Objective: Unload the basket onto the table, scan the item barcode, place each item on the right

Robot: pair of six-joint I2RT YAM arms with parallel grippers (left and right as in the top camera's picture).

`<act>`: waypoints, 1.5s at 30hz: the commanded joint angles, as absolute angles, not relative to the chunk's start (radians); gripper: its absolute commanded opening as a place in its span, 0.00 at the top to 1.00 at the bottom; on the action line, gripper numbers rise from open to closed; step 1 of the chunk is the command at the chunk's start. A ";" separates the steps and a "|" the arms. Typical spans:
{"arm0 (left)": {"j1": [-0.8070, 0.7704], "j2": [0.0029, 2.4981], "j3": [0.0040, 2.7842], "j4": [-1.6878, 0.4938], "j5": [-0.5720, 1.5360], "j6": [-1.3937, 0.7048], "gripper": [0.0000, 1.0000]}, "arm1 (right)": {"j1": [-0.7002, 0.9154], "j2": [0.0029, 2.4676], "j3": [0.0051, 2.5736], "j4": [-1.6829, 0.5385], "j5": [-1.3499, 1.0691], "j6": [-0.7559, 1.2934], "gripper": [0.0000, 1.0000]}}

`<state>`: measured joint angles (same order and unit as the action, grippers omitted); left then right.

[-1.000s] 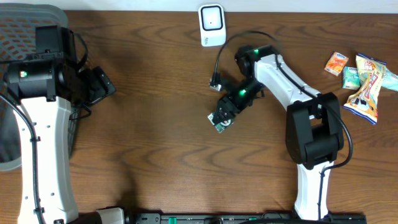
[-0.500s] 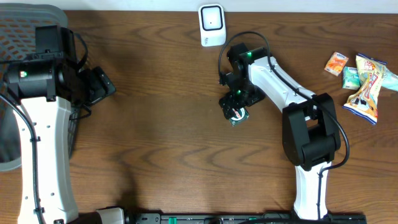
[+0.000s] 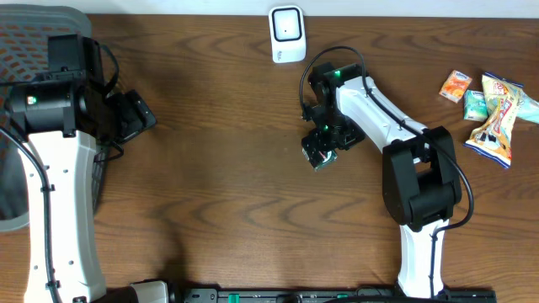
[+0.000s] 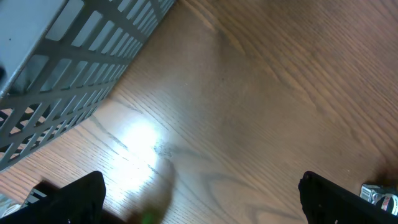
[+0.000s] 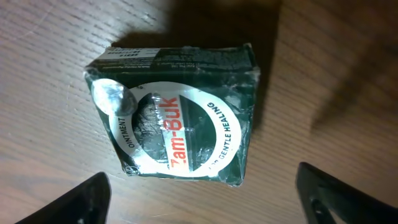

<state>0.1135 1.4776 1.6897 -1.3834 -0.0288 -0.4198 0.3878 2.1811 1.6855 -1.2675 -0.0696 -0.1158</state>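
green zam-buk ointment box [image 5: 177, 134]: flat on table [image 3: 210, 168], round label up, long axis roughly fingertip to fingertip, slightly skewed; nearer the arm bases than white scanner [image 3: 287, 34], slightly right. right gripper [image 5: 208, 202]: above box, fingers spread, gripping nothing. left gripper [image 4: 205, 202]: far left of scanner, fingers spread, empty.

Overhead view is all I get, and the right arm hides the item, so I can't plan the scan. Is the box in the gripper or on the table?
Observer: On the table; the right wrist view shows the dark green box lying flat, the open right gripper clear of it.
Operator: Which face is up?
Observer: The round white label reading Zam-Buk ointment; I see no barcode there.
Operator: And the left arm?
Observer: Its wrist view shows the left gripper open and empty beside the grey mesh basket.
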 commanded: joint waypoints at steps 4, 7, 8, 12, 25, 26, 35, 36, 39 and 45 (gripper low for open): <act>0.116 1.484 1.686 -1.386 -0.034 -0.424 0.02 | 0.406 2.145 1.674 -1.233 -0.051 -0.039 0.13; 0.116 1.484 1.686 -1.386 -0.035 -0.424 0.02 | 0.428 2.145 1.653 -1.195 -0.006 -0.046 0.01; 0.116 1.484 1.686 -1.386 -0.034 -0.424 0.02 | 0.439 2.145 1.646 -1.186 0.021 -0.046 0.01; 0.116 1.484 1.686 -1.386 -0.035 -0.424 0.02 | 0.481 2.145 1.623 -1.158 0.054 -0.045 0.01; 0.116 1.484 1.686 -1.386 -0.035 -0.424 0.02 | 0.499 2.145 1.521 -1.073 0.080 -0.038 0.23; 0.116 1.484 1.686 -1.386 -0.035 -0.424 0.03 | 0.496 2.145 1.520 -1.070 0.079 -0.037 0.25; 0.116 1.484 1.686 -1.386 -0.035 -0.424 0.02 | 0.492 2.143 1.546 -1.084 -0.020 -0.023 0.28; 0.116 1.484 1.686 -1.387 -0.035 -0.424 0.02 | 0.491 2.143 1.560 -1.096 -0.042 -0.025 0.29; 0.116 1.484 1.686 -1.386 -0.035 -0.424 0.02 | 0.484 2.143 1.611 -1.155 -0.123 -0.072 0.34; 0.116 1.484 1.686 -1.386 -0.035 -0.424 0.02 | 0.456 2.142 1.684 -1.284 -0.338 -0.187 0.46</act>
